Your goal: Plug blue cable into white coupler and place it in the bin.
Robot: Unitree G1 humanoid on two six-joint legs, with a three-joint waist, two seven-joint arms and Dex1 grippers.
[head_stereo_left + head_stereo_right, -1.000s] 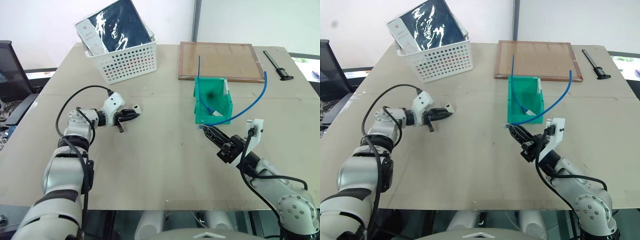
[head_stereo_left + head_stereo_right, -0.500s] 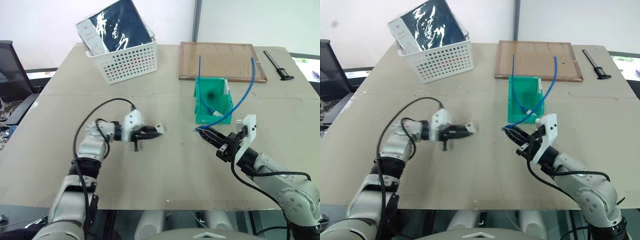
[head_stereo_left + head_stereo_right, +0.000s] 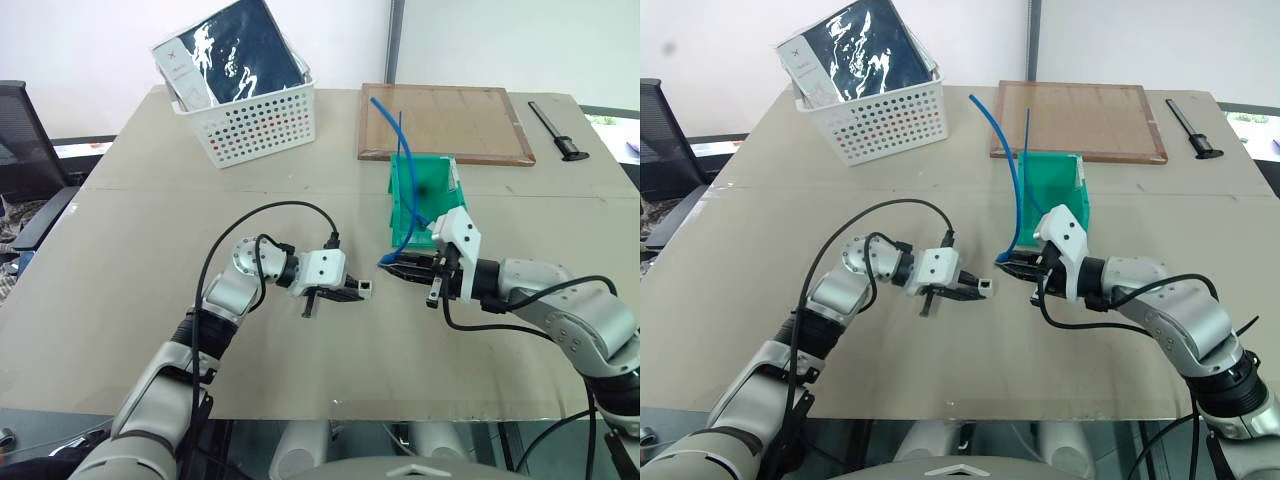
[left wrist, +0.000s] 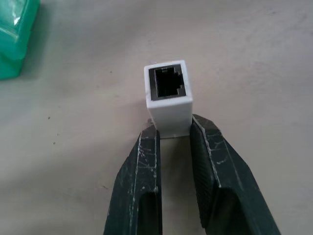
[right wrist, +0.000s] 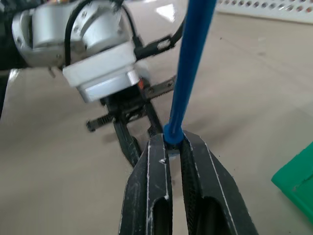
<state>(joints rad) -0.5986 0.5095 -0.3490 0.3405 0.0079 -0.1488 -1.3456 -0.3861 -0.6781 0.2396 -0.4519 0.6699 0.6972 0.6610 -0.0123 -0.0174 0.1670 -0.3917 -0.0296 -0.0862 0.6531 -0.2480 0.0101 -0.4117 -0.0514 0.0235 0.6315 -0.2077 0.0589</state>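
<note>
Nearest me, my left gripper (image 3: 362, 289) is clamped on the white coupler (image 4: 168, 97), its socket facing right. Just right of it, with a small gap between them, my right gripper (image 3: 392, 268) pinches the blue cable (image 3: 404, 200) at its plug end. The cable arcs up and away over the bin (image 3: 447, 196), just beyond.

On the table (image 3: 120, 300), the bin (image 3: 440, 215) sits right of centre. The perforated basket (image 3: 255, 120) lies at its ten o'clock, the framed board (image 3: 470, 120) just behind at twelve, a dark tool (image 3: 555, 130) at two o'clock beyond the board's right edge.
</note>
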